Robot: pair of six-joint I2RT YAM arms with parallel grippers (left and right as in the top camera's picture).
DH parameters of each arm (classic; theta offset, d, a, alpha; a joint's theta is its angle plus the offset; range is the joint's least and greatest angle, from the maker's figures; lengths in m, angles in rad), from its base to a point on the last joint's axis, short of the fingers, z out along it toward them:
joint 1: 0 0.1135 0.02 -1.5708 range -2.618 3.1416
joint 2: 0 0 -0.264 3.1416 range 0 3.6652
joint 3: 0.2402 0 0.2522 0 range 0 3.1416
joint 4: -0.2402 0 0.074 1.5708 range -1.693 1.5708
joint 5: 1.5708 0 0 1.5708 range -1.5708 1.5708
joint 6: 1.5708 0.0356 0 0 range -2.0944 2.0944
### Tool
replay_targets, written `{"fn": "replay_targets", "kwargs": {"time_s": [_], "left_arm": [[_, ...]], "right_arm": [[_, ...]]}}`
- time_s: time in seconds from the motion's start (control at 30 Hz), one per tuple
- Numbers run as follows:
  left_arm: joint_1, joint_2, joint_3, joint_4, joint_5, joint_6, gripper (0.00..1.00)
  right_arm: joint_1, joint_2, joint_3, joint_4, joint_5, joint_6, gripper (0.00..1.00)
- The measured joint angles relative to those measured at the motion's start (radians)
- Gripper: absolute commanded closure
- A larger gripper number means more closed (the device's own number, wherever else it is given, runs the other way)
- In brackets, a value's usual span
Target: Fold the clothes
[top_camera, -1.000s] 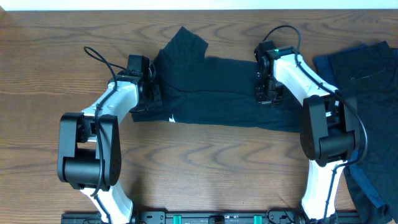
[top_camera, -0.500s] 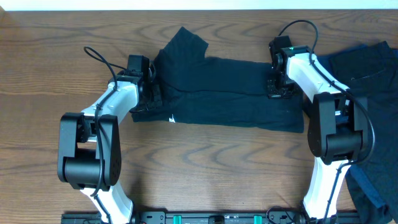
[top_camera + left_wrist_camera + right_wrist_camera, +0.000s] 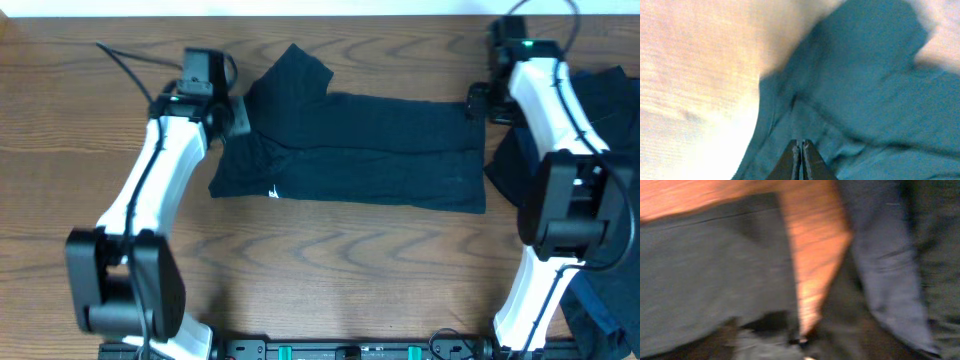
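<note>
Wood-grain table (image 3: 350, 280) fills the overhead view. At its centre lies the T-shirt (image 3: 370, 150), dark navy and folded into a long band running from 9 to 3 o'clock. One sleeve (image 3: 295, 65) pokes out toward 11 o'clock, and a small white label (image 3: 274, 192) sits on the lower edge near 8 o'clock.

At the shirt's 9 o'clock end is the left gripper (image 3: 235, 118), well above the cloth's edge. Its wrist view shows the fingers (image 3: 812, 165) pressed together, with cloth beneath them.

At the shirt's 2 o'clock corner is the right gripper (image 3: 478, 103). Its wrist view is blurred, but its jaws stand apart.

More dark clothes (image 3: 610, 110) lie heaped at the table's 3 o'clock edge, just beside the shirt's end, with a bluer piece (image 3: 595, 300) toward 5 o'clock.
</note>
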Motion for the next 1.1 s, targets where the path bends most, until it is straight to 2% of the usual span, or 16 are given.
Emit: {"fn": "replay_targets", "kwargs": {"time_s": [0.17, 0.43, 0.7, 1.1], "left_arm": [[0.000, 0.003, 0.009, 0.143, 0.012, 0.039, 0.94], [0.000, 0.170, 0.009, 0.313, 0.018, 0.109, 0.94], [0.000, 0.291, 0.008, 0.377, 0.019, 0.164, 0.94], [0.000, 0.381, 0.008, 0.406, 0.002, 0.193, 0.94]], "right_arm": [[-0.050, 0.000, 0.000, -0.004, -0.004, -0.002, 0.01], [-0.053, 0.000, 0.000, -0.004, -0.032, -0.002, 0.01], [-0.053, 0.000, 0.000, -0.004, -0.039, -0.002, 0.01], [-0.053, 0.000, 0.000, -0.004, -0.039, -0.002, 0.01]]}}
